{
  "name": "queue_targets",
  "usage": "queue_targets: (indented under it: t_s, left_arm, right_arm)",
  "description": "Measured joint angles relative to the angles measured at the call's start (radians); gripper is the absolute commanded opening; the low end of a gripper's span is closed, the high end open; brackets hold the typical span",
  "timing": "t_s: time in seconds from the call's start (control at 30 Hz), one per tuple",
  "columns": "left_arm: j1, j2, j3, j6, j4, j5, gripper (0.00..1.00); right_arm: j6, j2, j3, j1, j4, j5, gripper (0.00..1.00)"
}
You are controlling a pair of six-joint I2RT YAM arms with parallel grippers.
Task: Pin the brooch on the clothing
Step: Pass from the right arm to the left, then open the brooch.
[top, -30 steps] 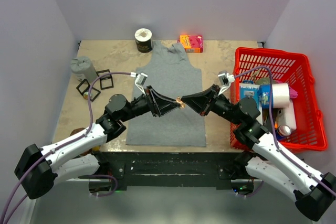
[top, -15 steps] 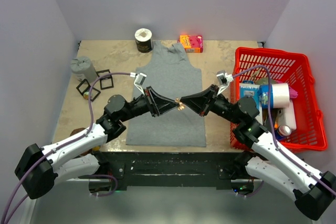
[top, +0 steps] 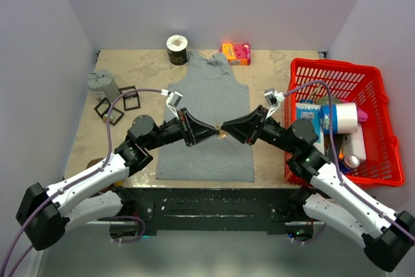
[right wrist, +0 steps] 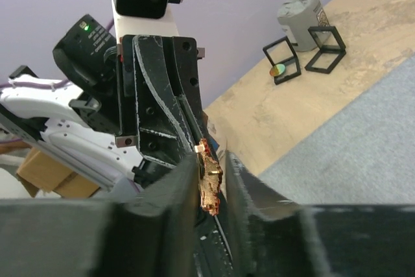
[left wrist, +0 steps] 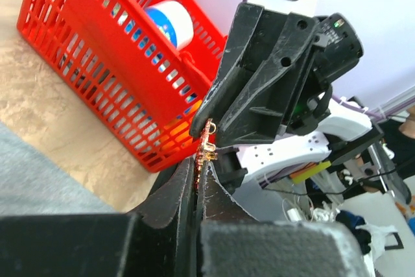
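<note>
Both grippers meet tip to tip in the air above the clothing (top: 211,89), a grey tank top spread flat on the table. The brooch (top: 222,132), a tiny orange-red and gold pin, sits between the tips. My left gripper (top: 216,130) is shut on the brooch (left wrist: 205,146), which is pinched edge-on and sticks out past the tips of my left gripper (left wrist: 198,172). My right gripper (top: 228,130) is open. In the right wrist view the brooch (right wrist: 209,183) rests against one finger of my right gripper (right wrist: 211,160), with a gap to the other.
A red basket (top: 305,69) with several items stands at the right, also seen behind the jaws as the red basket (left wrist: 97,43). A pink box (top: 236,53) and a dark roll (top: 177,48) lie at the back. A grey container (top: 104,84) and black frames (top: 130,100) stand at the left.
My left gripper has closed onto the brooch. My right gripper's jaws, shut on it before, have parted. Both arms have edged slightly left.
</note>
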Motion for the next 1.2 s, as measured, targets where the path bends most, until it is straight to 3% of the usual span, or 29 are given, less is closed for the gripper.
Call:
queue_targets:
  t_s: [0.33, 0.6, 0.83, 1.2]
  left_arm:
    - [0.084, 0.029, 0.073, 0.094, -0.147, 0.157, 0.00]
    - [0.131, 0.100, 0.168, 0.243, -0.244, 0.290, 0.00]
    - [0.162, 0.113, 0.172, 0.330, -0.242, 0.363, 0.00]
    - [0.186, 0.124, 0.158, 0.342, -0.181, 0.406, 0.00]
  right_arm:
    - [-0.003, 0.010, 0.000, 0.000, 0.000, -0.045, 0.50]
    - [-0.010, 0.064, -0.001, 0.000, 0.016, -0.057, 0.54]
    - [-0.006, 0.109, -0.005, 0.000, 0.043, -0.060, 0.43]
    - [-0.007, 0.123, -0.005, 0.000, 0.046, -0.060, 0.25]
